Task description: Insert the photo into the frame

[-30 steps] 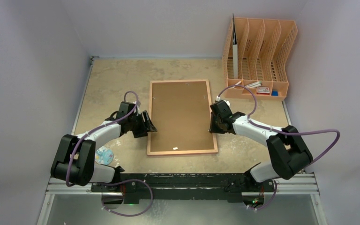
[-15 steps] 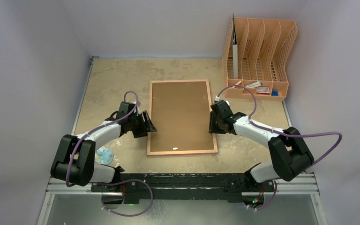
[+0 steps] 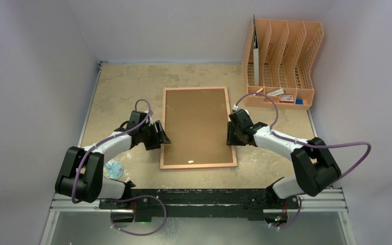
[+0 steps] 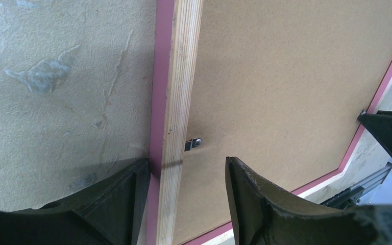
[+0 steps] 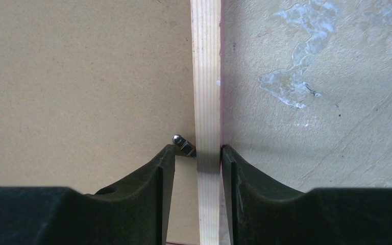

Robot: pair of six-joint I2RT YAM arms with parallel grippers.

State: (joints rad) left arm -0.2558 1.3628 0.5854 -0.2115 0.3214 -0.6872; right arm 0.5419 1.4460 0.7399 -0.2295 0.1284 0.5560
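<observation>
The frame (image 3: 198, 165) is lying flat, back side up, in the middle of the table (image 3: 122, 87), its long sides running from 6 to 12 o'clock in the top view. A brown backing sheet (image 3: 196, 125) is sitting inside its pale wood rails, with the thin pink edge showing around the outside. The left gripper (image 3: 162, 138) is hovering at the frame's 9 o'clock side, low over the left rail. Its jaws are standing spread across that rail: in the left wrist view the outer finger (image 4: 117, 204) is sitting just beside the pink edge, while the inner finger (image 4: 255, 204) is hanging over the backing sheet, apart from the wood. A small metal tab (image 4: 194, 144) is poking out from the rail onto the sheet between them. The right gripper (image 3: 230, 135) is sitting at the frame's 3 o'clock side, straddling the right rail more narrowly. Its outer finger (image 5: 265, 204) is touching the rail's outside edge, and its inner finger (image 5: 132, 199) is standing slightly off the wood, right against another metal clip (image 5: 182, 143), so the jaws are parted rather than pinching. An orange file rack (image 3: 286, 56) is standing at 1 o'clock, well apart from the frame.
</observation>
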